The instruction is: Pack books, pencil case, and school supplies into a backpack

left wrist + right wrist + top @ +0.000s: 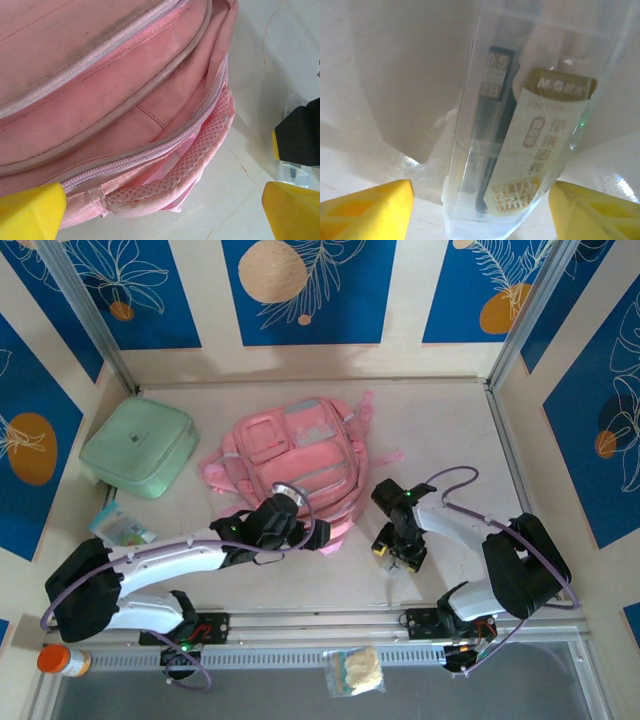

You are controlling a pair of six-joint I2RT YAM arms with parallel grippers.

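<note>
Your table (pixel 450 440) carries the pink backpack (pixel 295 462), lying flat at its middle. Left of it, and apart from it, you have the mint green pouch (pixel 140 448). Your left gripper (pixel 292 522) sits at the backpack's near edge with its jaws spread wide. In the left wrist view its 2 yellow fingertips (pixel 30 210) flank a zipped seam (pixel 150 150) and a mesh-padded strap (pixel 200 160), gripping nothing. Your right gripper (pixel 399 550) points down at the table just right of the backpack. Its jaws stand apart around a clear plastic case (pixel 520 125) of pencil leads, with a gap showing beside 1 fingertip (pixel 367 210). A small packet (pixel 122 526) lies near the pouch
</note>
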